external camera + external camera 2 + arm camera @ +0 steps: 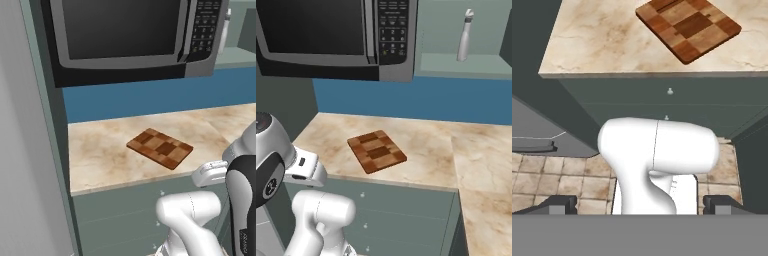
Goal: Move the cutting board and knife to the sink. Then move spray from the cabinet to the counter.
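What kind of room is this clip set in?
A kitchen, rendered rather than real. A microwave hangs above a beige marbled counter with grey-green cabinet fronts below, and a checkered wooden cutting board lies on the stone.

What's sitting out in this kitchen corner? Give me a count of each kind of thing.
Checkered wooden cutting board on the beige marbled counter: 1
Black-and-silver microwave above: 1
Tall grey bottle on the green shelf: 1
Total: 3
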You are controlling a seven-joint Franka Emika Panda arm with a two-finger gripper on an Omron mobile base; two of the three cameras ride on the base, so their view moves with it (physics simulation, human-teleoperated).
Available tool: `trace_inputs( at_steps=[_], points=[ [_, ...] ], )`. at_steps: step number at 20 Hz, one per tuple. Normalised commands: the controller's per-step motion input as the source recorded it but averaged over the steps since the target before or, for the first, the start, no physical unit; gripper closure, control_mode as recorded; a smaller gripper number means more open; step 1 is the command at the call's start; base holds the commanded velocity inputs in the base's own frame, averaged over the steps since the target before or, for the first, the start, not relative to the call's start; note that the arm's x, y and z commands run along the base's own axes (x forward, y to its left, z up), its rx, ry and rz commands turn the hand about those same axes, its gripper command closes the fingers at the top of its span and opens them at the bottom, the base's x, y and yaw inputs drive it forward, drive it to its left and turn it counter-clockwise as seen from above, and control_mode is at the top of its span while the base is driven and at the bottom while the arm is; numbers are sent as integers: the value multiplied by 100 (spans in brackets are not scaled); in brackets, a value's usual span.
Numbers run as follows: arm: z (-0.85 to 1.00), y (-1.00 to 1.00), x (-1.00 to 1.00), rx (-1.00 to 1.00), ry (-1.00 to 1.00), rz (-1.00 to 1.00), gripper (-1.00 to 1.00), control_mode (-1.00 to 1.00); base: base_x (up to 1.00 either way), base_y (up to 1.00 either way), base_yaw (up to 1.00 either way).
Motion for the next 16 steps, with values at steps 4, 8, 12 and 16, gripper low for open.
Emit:
trace_inputs(
  at_steps=[4,8,12,16],
  points=[
    [0,0,0,0,0,0,-100,100,22,-15,0],
    [0,0,0,0,0,0,-100,100,17,-14,0],
    [0,0,0,0,0,0,-100,100,16,-10,-2],
    [0,0,0,0,0,0,-100,100,17,-2,-6]
  ],
)
